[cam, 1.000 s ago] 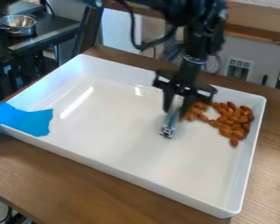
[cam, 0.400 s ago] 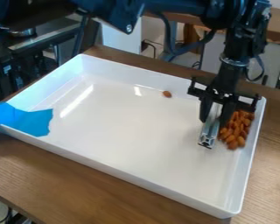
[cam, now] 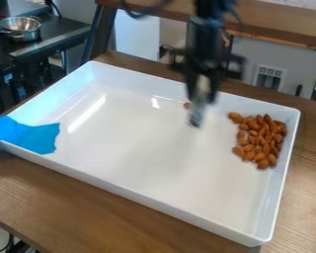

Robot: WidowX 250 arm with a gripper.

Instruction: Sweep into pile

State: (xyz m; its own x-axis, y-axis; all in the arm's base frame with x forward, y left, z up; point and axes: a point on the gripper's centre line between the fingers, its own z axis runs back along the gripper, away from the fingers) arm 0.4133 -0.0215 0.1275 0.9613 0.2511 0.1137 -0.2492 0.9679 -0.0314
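Almonds (cam: 261, 141) bunched by the tray's (cam: 131, 193) right edge, stray nut (cam: 186, 105) near its far edge! Claw (cam: 201, 94) clamped on a metal bar (cam: 196, 116); swung too high, it could miss the straggler, too hard, scatter the bunch.

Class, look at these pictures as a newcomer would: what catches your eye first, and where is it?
The big white tray on the wooden table stands out first, with a heap of brown almonds by its right-hand wall in the picture. Next comes the bright blue piece over its left corner, then the dark robot arm hanging above the tray's far part.
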